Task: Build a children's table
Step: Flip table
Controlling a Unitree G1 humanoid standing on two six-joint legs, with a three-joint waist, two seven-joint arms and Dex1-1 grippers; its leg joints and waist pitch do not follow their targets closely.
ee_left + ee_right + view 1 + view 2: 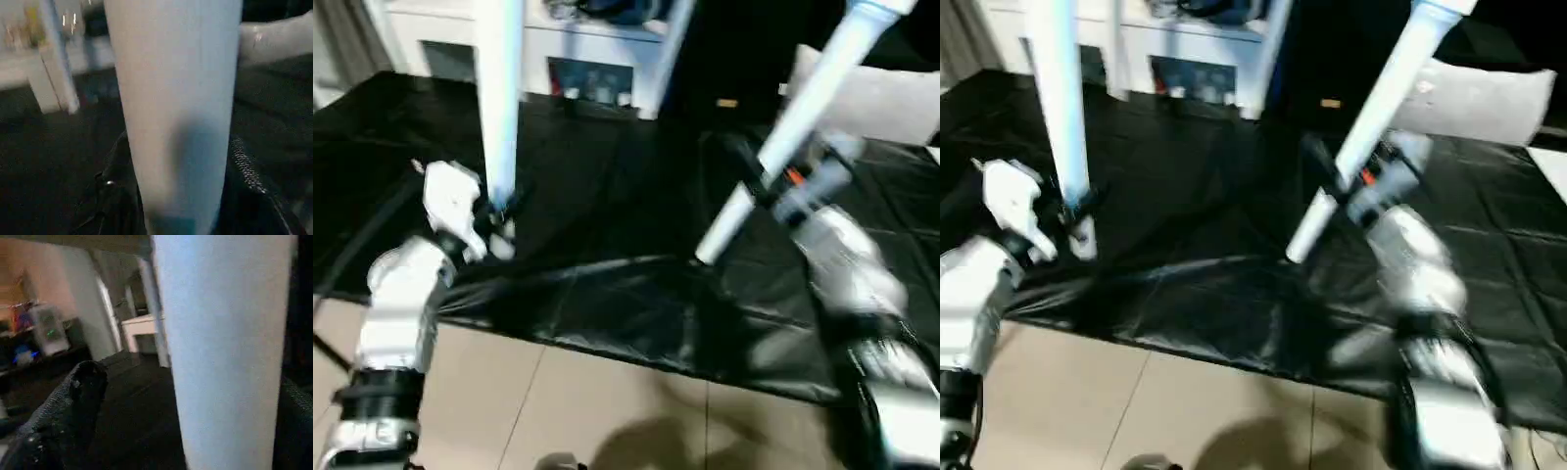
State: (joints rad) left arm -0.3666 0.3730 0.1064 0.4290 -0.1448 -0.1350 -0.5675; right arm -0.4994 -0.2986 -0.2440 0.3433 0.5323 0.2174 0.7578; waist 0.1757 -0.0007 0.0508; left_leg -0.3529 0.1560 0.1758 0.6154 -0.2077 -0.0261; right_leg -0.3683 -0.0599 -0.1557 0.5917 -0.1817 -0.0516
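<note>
Left tool (pixel 497 217) is clamped on one white leg (pixel 499 98) near its lower end — the tube stands close to upright over the black-covered bench (pixel 607 186) and runs out of the head views at the top. In the left wrist view the same leg (pixel 176 107) sits between the black fingers (pixel 244 171), which touch it on both sides.

Right tool (pixel 766 188) is clamped on a second white leg (pixel 803 108) partway along its length. This leg is tilted: its lower end hangs just above the bench near the front edge, and its upper end leans away toward the robot's right. In the right wrist view the tube (pixel 225 352) stands beside one black finger (pixel 73 401); whether that finger touches it cannot be told there.

Both legs are held well apart from each other, above the bench. A white slab (pixel 881 98) lies at the far right of the bench. Beige floor tiles (pixel 558 401) show below the front edge.
</note>
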